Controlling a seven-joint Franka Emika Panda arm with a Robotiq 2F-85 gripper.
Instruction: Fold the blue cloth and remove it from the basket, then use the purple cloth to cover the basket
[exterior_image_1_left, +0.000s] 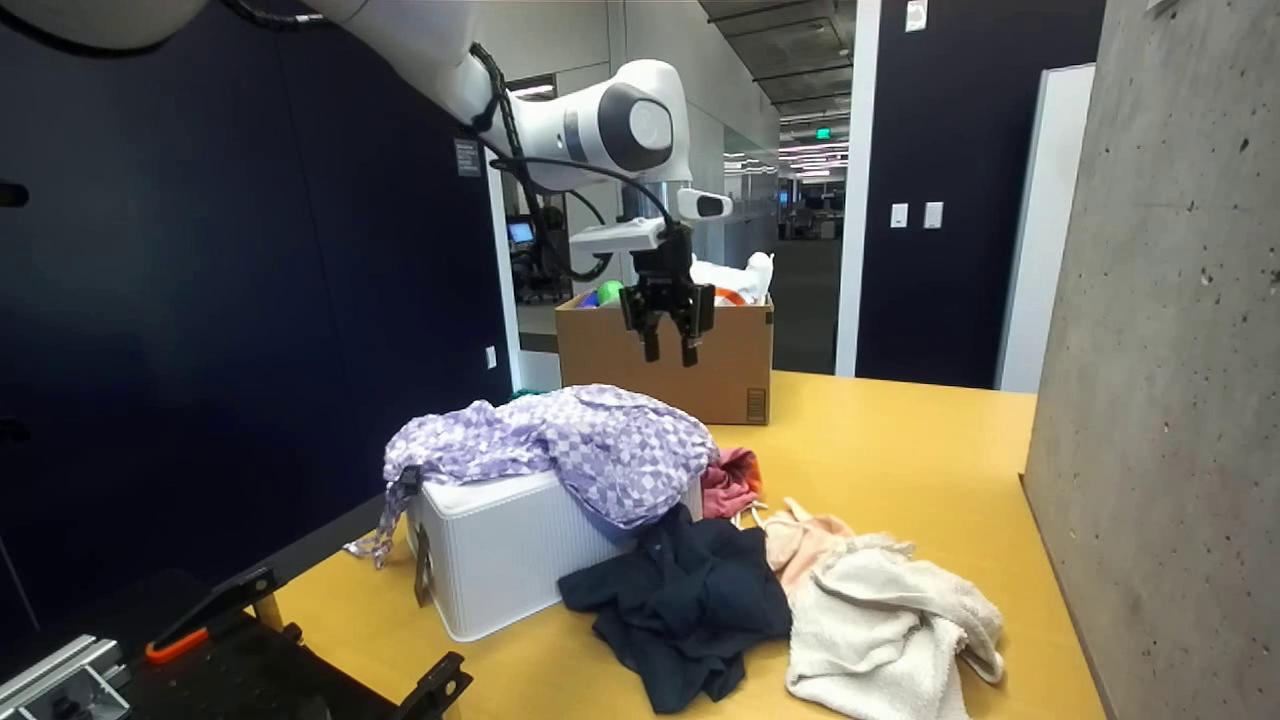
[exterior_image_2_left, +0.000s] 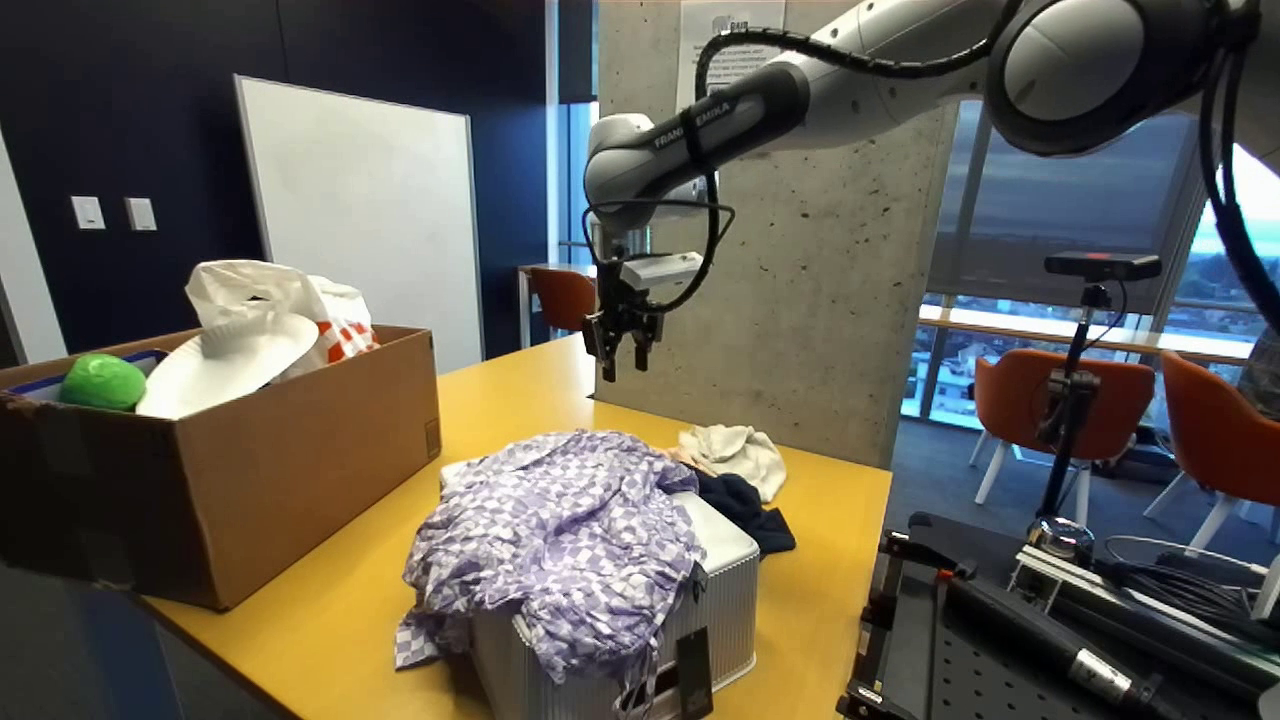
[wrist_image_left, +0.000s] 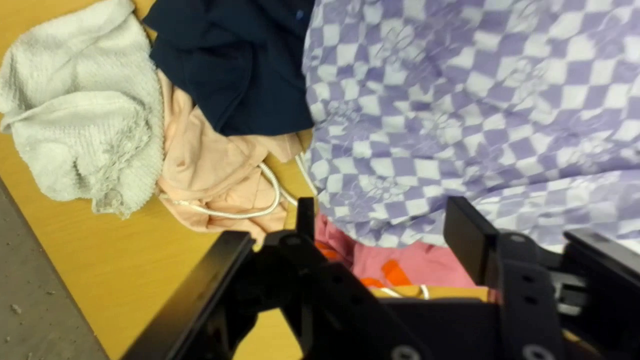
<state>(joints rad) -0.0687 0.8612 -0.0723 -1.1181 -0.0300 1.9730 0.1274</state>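
Basket (exterior_image_1_left: 510, 570): its top mostly hidden by the purple cloth (exterior_image_1_left: 620, 440); I can't see inside, nor tell whether the smooth white strip showing there is lid or rim. In an exterior view the basket (exterior_image_2_left: 735, 610) is cut off at the lower edge.
Purple cloth: crumpled over the basket, drooping down its sides.
Dark tag (exterior_image_2_left: 693, 675): against the basket's wall, its marking too faint to make out.
Blue cloth (exterior_image_1_left: 690, 590): bunched on the bench (exterior_image_1_left: 900, 430) beside the basket; whether it touches the wall I can't tell. The wrist view cuts off its upper part.
Claw (exterior_image_1_left: 671, 352): up in the air, its fingers spread well apart; in the wrist view one stands in front of the purple cloth.
Cardboard box (exterior_image_2_left: 320, 470): holds a green ball (exterior_image_2_left: 103, 382), a white plate (exterior_image_2_left: 205, 375) and a white bag (exterior_image_2_left: 245, 290); what lies deeper is out of sight. In an exterior view the claw partly blocks the box (exterior_image_1_left: 600, 370).
Pinkish-red cloth (wrist_image_left: 425, 262): partly hidden by the purple cloth, orange patches showing.
Peach cloth (wrist_image_left: 210, 160): broad in the wrist view, a white cord (wrist_image_left: 240, 216) across it; less shows in an exterior view, beside the cream cloth (exterior_image_1_left: 890, 630).
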